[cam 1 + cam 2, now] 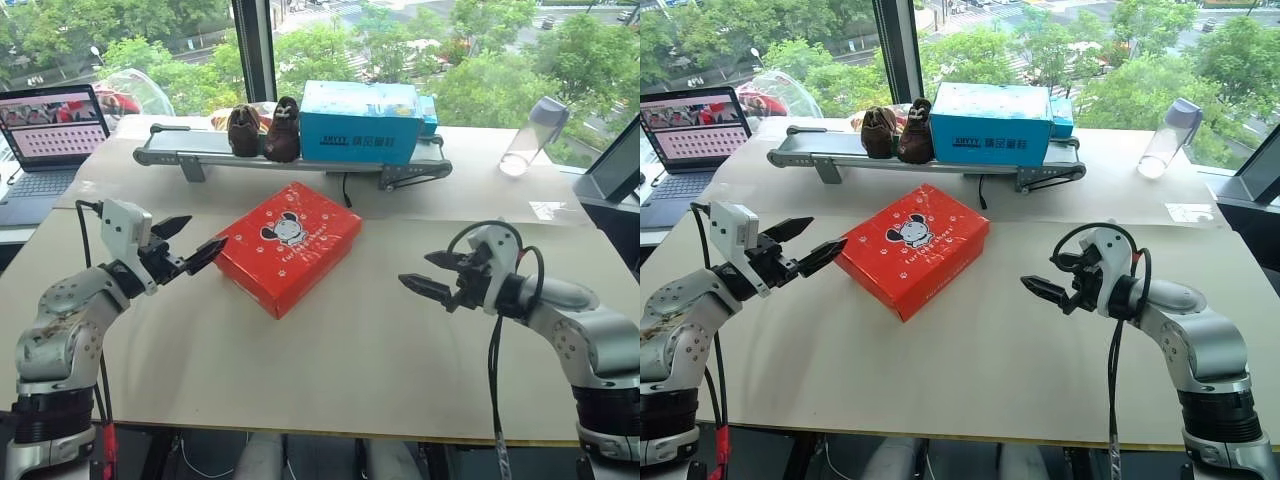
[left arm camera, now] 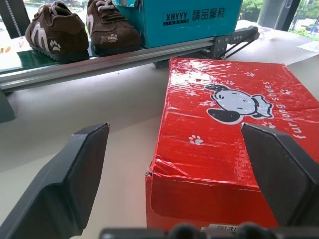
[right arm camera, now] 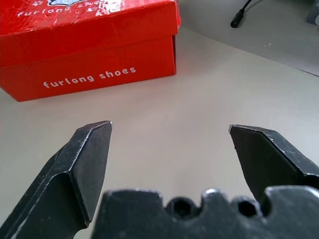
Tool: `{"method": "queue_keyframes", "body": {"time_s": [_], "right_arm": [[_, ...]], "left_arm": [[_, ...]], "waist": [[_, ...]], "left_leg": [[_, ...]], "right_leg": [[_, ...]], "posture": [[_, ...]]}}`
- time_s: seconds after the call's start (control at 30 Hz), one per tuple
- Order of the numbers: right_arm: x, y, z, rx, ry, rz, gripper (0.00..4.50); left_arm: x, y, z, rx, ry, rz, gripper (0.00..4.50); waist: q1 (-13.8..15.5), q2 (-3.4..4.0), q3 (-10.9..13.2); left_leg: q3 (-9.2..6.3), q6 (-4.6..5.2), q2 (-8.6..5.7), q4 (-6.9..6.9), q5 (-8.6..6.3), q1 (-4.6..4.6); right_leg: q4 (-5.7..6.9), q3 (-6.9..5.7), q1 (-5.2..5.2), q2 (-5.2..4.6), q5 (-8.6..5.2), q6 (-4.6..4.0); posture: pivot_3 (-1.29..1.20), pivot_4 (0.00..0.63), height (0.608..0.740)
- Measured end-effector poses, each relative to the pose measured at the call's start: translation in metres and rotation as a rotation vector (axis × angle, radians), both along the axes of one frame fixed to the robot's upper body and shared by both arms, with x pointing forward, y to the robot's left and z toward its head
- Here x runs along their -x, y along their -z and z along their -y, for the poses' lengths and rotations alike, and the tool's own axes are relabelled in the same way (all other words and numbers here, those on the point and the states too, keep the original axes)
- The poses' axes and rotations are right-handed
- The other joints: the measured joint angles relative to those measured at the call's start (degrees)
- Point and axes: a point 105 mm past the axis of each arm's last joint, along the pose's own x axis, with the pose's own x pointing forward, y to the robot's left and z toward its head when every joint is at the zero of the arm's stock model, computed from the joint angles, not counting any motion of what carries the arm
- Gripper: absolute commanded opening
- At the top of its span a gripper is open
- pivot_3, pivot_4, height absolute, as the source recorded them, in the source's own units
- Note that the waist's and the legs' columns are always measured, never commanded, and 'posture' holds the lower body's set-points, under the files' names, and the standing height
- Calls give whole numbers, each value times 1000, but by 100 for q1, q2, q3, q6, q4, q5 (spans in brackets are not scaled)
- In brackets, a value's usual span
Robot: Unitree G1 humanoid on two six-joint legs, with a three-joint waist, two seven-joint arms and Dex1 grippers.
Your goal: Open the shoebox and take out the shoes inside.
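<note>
Your left gripper (image 1: pixel 193 240) has its jaws spread wide with nothing between them, and it hangs just beside the left corner of the shoebox (image 1: pixel 288 244) without touching it. In the left wrist view, the box's near corner sits between the two black fingers (image 2: pixel 75 184), and you can see a small tear in the cardboard at that corner. Your right gripper (image 1: pixel 432 273) is also wide open and empty, held above bare tabletop (image 1: pixel 380 370) well apart from the box on its right side.

The shoebox lies flat near the middle of the tabletop, turned at an angle so one corner points toward you. Its lid is shut. It is red-orange all over, with a black-and-white cartoon dog printed in the middle of the lid, small white paw prints scattered around it, and white lettering along one edge. The side wall facing your right gripper reads "furlong shoes" in white. The lid surface looks slightly wrinkled.

Behind the box, a narrow conveyor belt (image 1: pixel 180 152) stretches across the tabletop. On it stand a pair of dark brown shoes (image 1: pixel 263 130) and, just beside them, a blue box (image 1: pixel 360 122). A black cable (image 1: pixel 346 190) runs down from the belt toward the shoebox. A laptop (image 1: pixel 50 140) sits open at the far left, and a clear bottle (image 1: pixel 532 135) stands at the far right.
</note>
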Motion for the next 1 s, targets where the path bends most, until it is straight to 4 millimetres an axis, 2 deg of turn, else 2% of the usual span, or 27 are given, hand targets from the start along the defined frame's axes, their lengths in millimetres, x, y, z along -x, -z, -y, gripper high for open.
{"method": "queue_keyframes", "body": {"time_s": [0.17,0.27,0.33,0.4,0.47,0.6,0.7,0.77,0.9,1.0], "right_arm": [[-6,-1,1,5,5,14,4464],[-17,-6,-3,13,3,46,4464],[-25,-8,-4,31,8,70,4464],[-39,-10,-7,66,17,94,4464],[-48,-4,-6,98,38,91,4464],[-59,10,-20,121,32,72,4464],[-64,14,-51,112,-27,77,4464],[-66,12,-64,109,-55,90,4464],[-67,10,-62,127,-48,101,4464],[-63,3,-47,168,-40,110,4464]], "left_arm": [[-3,-2,-7,18,-38,11,4500],[-15,-13,-39,102,-192,48,4500],[-21,-18,-69,143,-338,78,4500],[-23,-11,-111,124,-531,67,4500],[-22,-4,-129,92,-611,64,4500],[-31,8,-130,9,-620,65,4500],[-53,11,-114,-50,-563,81,4500],[-65,11,-103,-75,-534,95,4500],[-76,12,-93,-89,-494,103,4500],[-74,10,-96,-94,-464,101,4500]], "waist": [[-7,0,0],[-25,0,0],[-35,0,0],[-72,-1,0],[-70,-2,1],[15,-5,3],[25,-5,3],[13,-6,2],[-14,-7,3],[-37,-7,4]], "left_leg": [[0,0,0,4,0,1],[0,0,6,5,0,3],[0,0,5,4,0,5],[4,1,5,2,0,4],[4,0,4,1,0,3],[3,0,3,4,0,0],[3,-2,2,12,1,1],[3,-2,-1,12,1,-1],[3,-6,-2,8,-2,-17],[3,-6,-2,8,-2,-20]], "right_leg": [[2,1,1,0,1,1],[6,1,-1,7,2,0],[5,3,0,7,2,0],[4,6,-2,8,3,1],[3,6,-3,8,3,1],[9,3,-4,8,5,0],[14,4,-3,9,11,6],[12,7,-2,8,13,9],[13,8,-18,8,14,8],[14,8,-22,7,14,7]], "posture": [[0,150,740],[0,150,740],[0,150,740],[0,150,740],[0,150,740],[0,150,740],[0,150,740],[0,150,740],[0,150,740],[0,150,740]]}}
